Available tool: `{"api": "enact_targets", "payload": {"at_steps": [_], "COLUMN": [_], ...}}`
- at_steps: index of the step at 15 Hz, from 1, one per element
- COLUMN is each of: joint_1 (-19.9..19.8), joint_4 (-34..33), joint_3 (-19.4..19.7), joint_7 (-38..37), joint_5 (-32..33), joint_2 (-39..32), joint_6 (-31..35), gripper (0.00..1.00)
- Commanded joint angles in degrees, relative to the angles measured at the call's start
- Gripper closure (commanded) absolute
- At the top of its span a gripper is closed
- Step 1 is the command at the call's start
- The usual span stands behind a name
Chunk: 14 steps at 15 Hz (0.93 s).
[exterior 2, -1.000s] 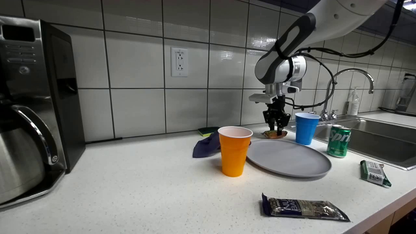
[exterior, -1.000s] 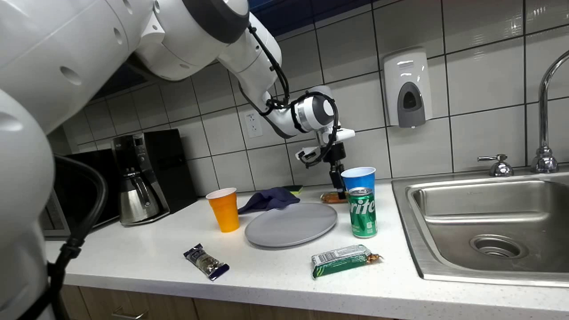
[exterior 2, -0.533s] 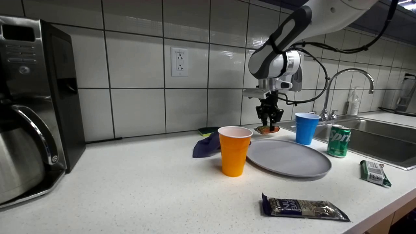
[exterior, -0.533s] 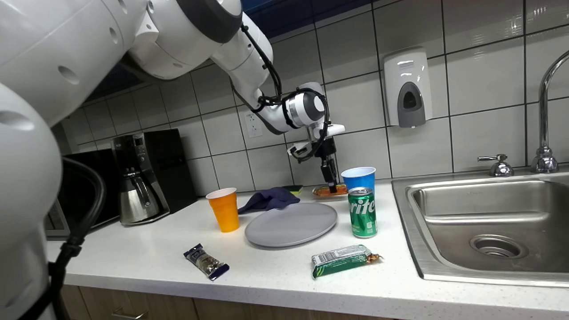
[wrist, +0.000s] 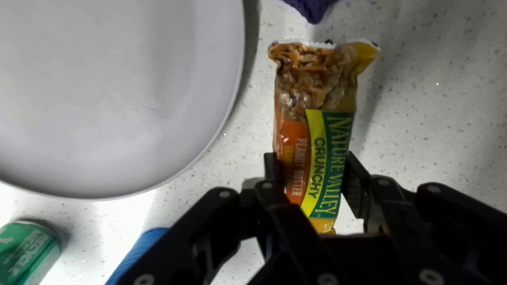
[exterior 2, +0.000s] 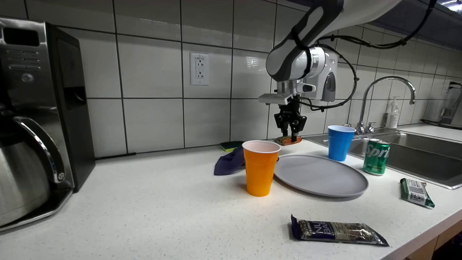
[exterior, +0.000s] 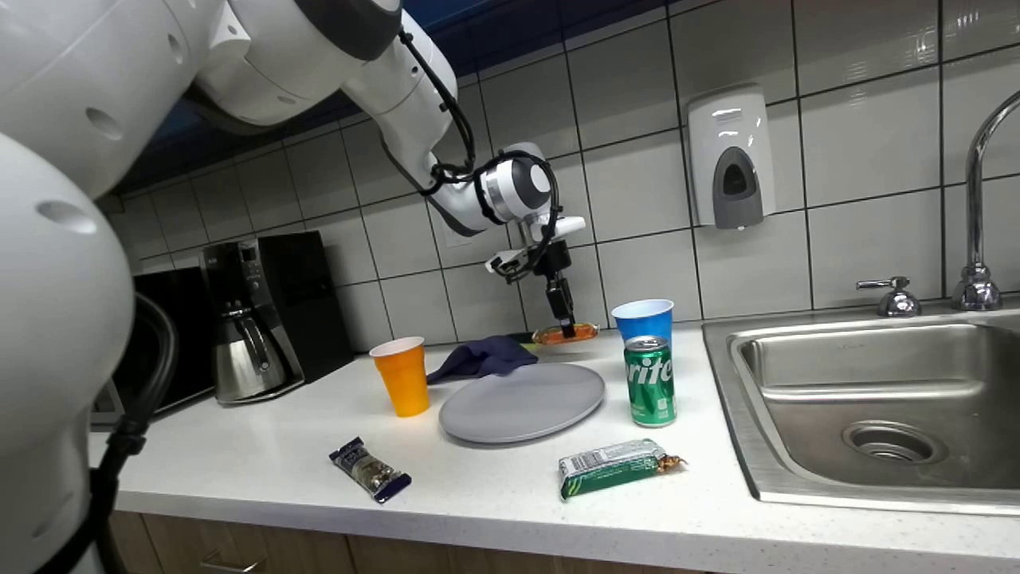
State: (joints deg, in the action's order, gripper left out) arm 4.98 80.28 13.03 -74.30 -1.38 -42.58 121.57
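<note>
Gripping the Nature Valley bar point(wrist: 317, 130) by its two long sides, your gripper point(wrist: 311, 174) had both fingers pressed to the wrapper in the lower middle of the wrist view, with the bar reaching past them toward the top of that frame. It seemed to hang just above the counter point(exterior 2: 144, 202), though both exterior views were too distant to show surely how high.

On the left of the wrist view you had the curved rim of the grey plate point(wrist: 119, 99) near the wrapper, a narrow strip of speckled surface showing between the two. A corner of navy cloth point(wrist: 311, 8) poked in at the top, just past the bar's far end. At the bottom left the blue cup point(wrist: 136, 253) showed close to your gripper's linkage, and the green can point(wrist: 27, 253) filled the corner. Your widest room in that frame lay to the right, where the speckled surface ran out to the border.

In an exterior view, the tiled wall point(exterior 2: 151, 130) rose near the bar, right of centre, and the orange cup point(exterior 2: 261, 169) stood to the lower left of it. A long stretch of worktop separated you from the coffee maker point(exterior 2: 54, 104) at the far left, while the nut bar point(exterior 2: 337, 232) lay at the lower right. In an exterior view, the sink point(exterior: 741, 430) took up the right side, its rim near the can; the green-wrapped bar point(exterior: 610, 468) lay below the plate, toward the front edge.
</note>
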Motion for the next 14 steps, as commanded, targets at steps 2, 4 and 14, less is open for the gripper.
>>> {"api": "enact_targets", "payload": {"at_steps": [2, 4, 14], "joint_1": [1.71, 2.0, 5.24], "joint_4": [6.34, 7.83, 16.5], "joint_3": [-0.67, -1.09, -1.71], "joint_7": [-1.78, -1.46, -1.61], "joint_5": [3.33, 3.62, 7.11], "joint_2": [4.37, 4.84, 9.36], "joint_6": [0.4, 0.47, 3.17], "gripper": [0.84, 0.84, 0.84]}}
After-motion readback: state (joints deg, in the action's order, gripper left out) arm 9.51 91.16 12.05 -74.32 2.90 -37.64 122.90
